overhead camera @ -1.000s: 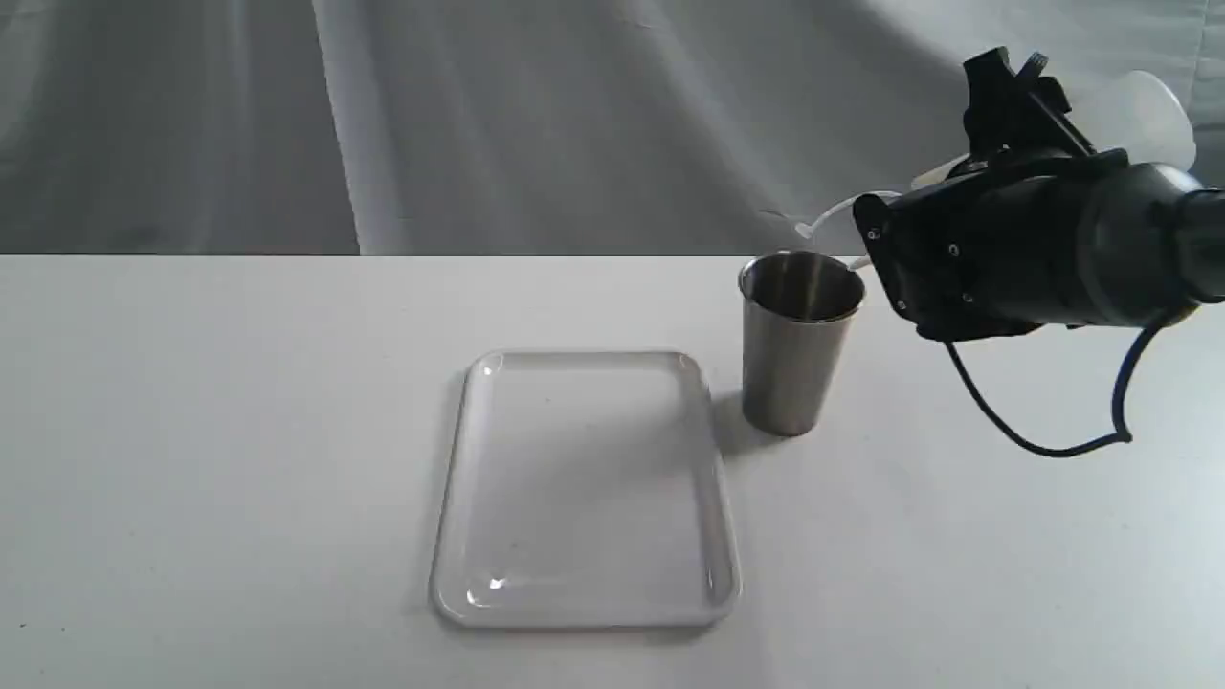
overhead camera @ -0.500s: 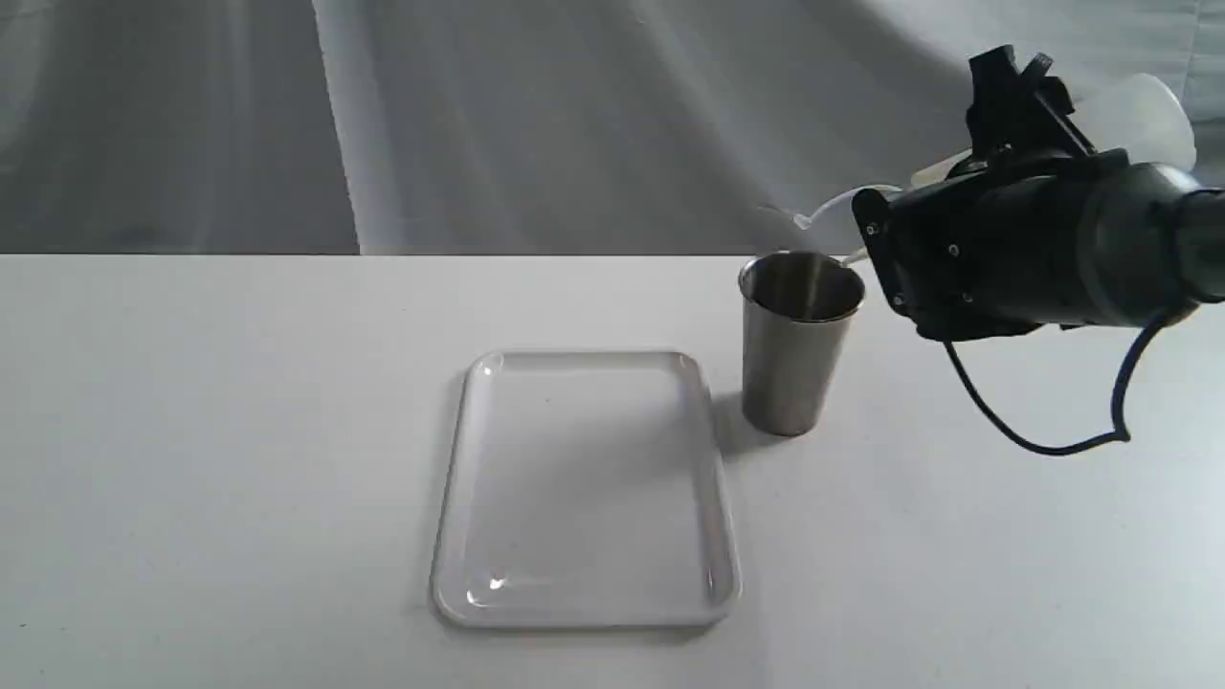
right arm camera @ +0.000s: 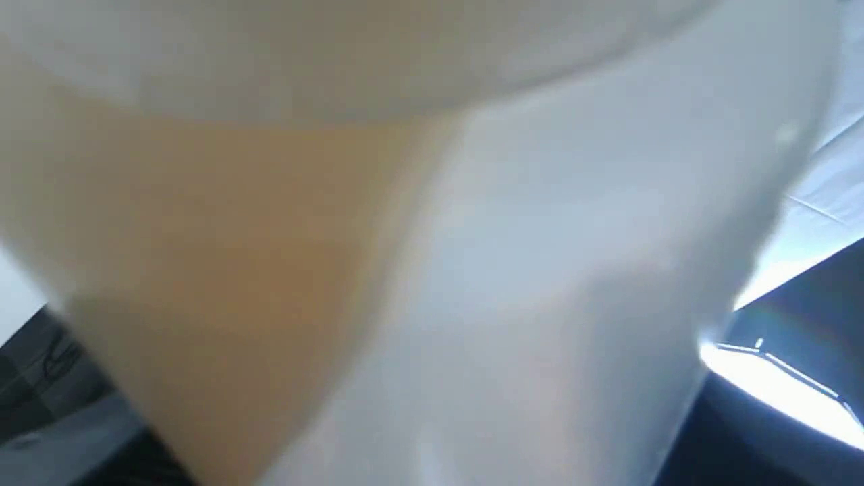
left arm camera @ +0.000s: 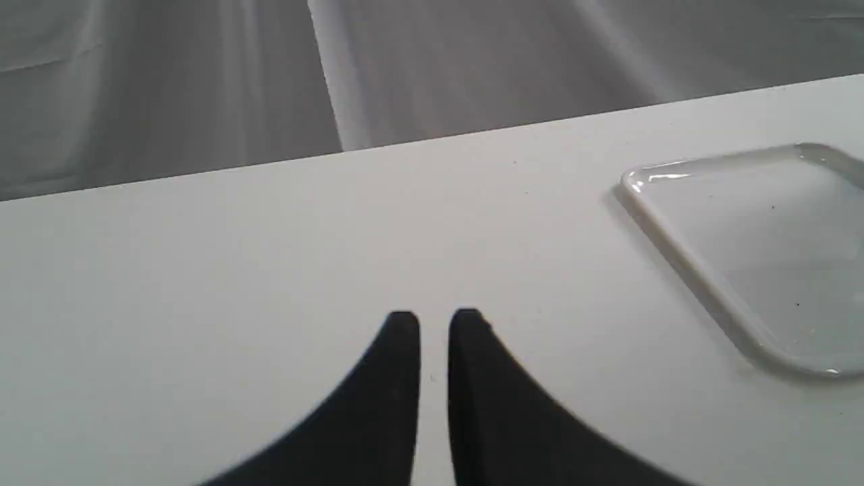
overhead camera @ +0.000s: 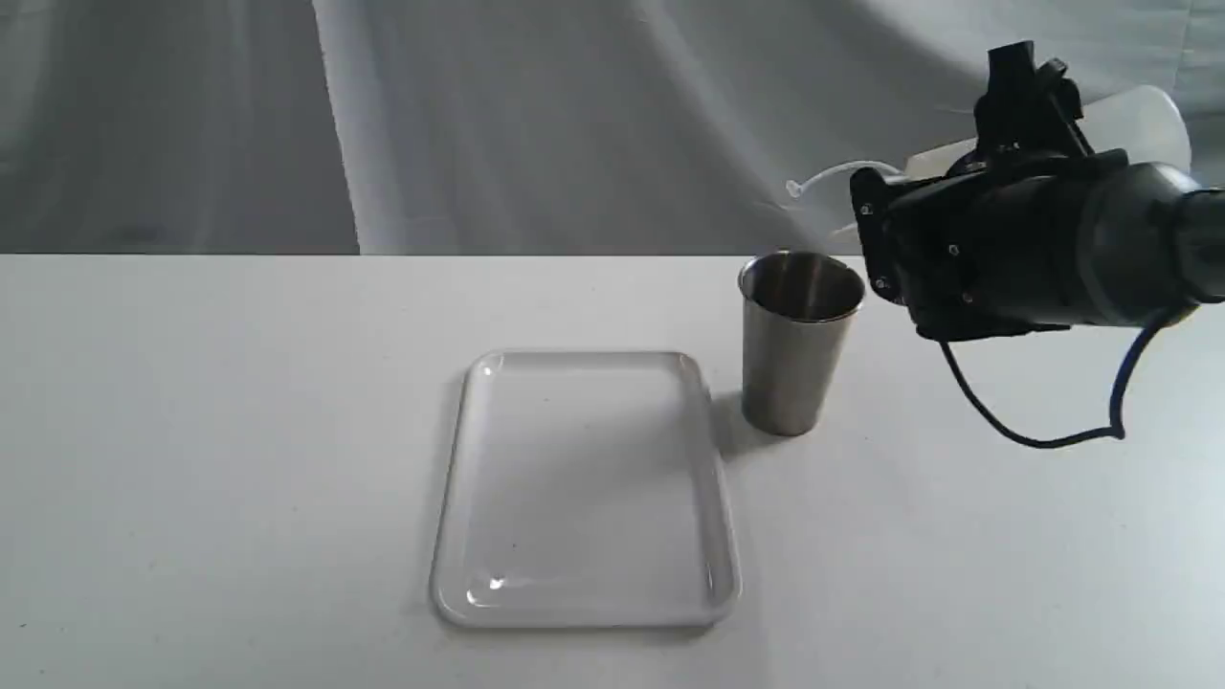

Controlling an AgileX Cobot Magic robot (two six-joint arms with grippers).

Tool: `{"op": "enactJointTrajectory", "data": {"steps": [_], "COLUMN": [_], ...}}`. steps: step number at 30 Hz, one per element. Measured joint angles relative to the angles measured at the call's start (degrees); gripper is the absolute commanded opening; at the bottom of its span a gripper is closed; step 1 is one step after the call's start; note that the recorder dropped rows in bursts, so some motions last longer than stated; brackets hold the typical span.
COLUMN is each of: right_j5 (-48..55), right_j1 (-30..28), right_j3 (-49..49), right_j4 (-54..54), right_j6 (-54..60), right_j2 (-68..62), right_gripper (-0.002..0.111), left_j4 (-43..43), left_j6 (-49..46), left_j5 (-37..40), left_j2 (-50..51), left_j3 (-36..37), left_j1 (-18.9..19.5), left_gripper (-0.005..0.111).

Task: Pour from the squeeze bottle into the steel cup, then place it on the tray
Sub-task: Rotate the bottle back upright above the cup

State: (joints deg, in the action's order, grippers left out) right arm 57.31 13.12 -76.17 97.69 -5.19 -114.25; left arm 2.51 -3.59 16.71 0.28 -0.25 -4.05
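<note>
The right end effector [overhead camera: 1029, 100] is clamped on the squeeze bottle [overhead camera: 1147, 117], holding it in the air tipped roughly sideways, its nozzle end toward the steel cup [overhead camera: 796, 354] and above the cup's rim. The cup stands upright on the bench [overhead camera: 239, 431], just beside the tray's [overhead camera: 584, 615] far right corner. The left end effector [left arm camera: 434, 324] hovers over the bench, its fingers nearly together and empty.
</note>
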Motion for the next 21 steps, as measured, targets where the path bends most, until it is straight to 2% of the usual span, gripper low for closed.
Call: {"op": "enactJointTrajectory", "data": {"steps": [6,21], "right_j5": [0.0,-0.1], "right_j1": [0.0,0.0], "right_j3": [0.0,0.0], "right_j4": [0.0,-1.9], "right_j6": [-9.1,-41.1], "right_j2": [0.0,0.0], "right_gripper": [0.044,0.044], "left_j4": [0.0,0.0], "left_j6": [0.0,0.0], "left_j5": [0.0,0.0], "left_j2": [0.0,0.0], "left_j3": [0.0,0.0], "left_j1": [0.0,0.0], "left_gripper": [0.008,0.008]}}
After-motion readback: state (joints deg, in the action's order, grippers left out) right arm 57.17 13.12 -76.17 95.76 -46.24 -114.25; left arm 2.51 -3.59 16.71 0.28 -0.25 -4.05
